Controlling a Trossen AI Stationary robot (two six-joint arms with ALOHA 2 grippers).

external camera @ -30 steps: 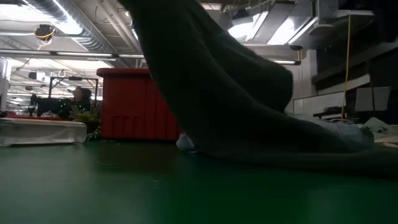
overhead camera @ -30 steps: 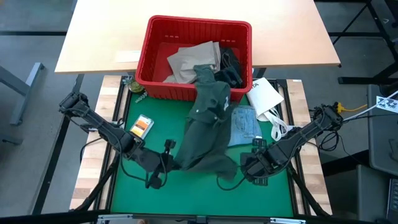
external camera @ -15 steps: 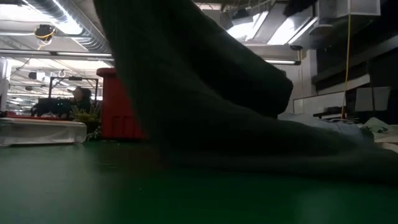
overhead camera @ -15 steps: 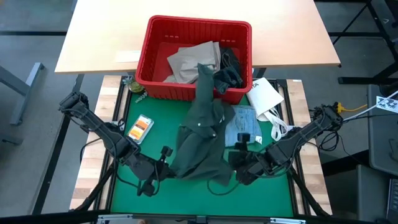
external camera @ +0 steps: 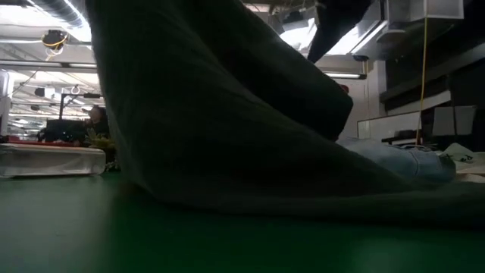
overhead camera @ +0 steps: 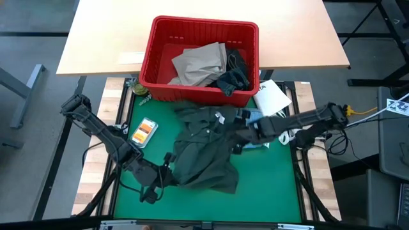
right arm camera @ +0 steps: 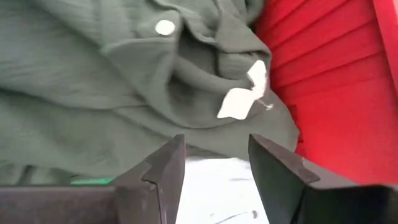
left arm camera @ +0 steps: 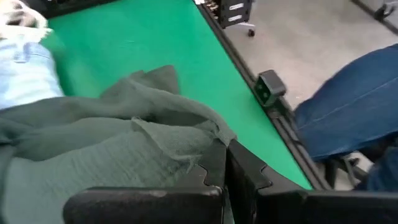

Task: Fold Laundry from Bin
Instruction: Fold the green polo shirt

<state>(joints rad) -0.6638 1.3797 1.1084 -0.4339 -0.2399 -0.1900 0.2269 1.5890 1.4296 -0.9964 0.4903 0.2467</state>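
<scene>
The dark green garment (overhead camera: 203,152) lies heaped on the green mat, just clear of the red bin (overhead camera: 160,61). In the low view the green garment (external camera: 227,114) fills most of the picture. The bin holds tan trousers (overhead camera: 199,62) and a dark piece (overhead camera: 233,76). A light blue garment (overhead camera: 257,119) lies under the green one's right side. My left gripper (overhead camera: 167,167) is shut on the green garment's near left edge. My right gripper (right arm camera: 214,162) hovers open over the garment's far part by the bin wall (right arm camera: 336,93), with nothing between its fingers. My left gripper pinches a frayed edge of the green garment (left arm camera: 198,159) between its two shut fingers; whether one layer or several, I cannot tell. The fingers slant down from the table's near left. The held edge is lifted, and the cloth slopes down from it onto the mat (external camera: 356,193).
A small orange and white packet (overhead camera: 143,130) lies on the mat's left. A white packet (overhead camera: 271,97) and a white cord (overhead camera: 285,131) lie right of the bin. A person's jeans-clad leg (left arm camera: 348,106) shows beyond the table's near edge. Bare mat (overhead camera: 268,185) lies near right.
My right gripper has swung from the near right of the mat toward the bin, staying open, and now stands over the garment's far part. The green garment's far end, which hung over the bin's rim, has dropped onto the mat in a heap.
</scene>
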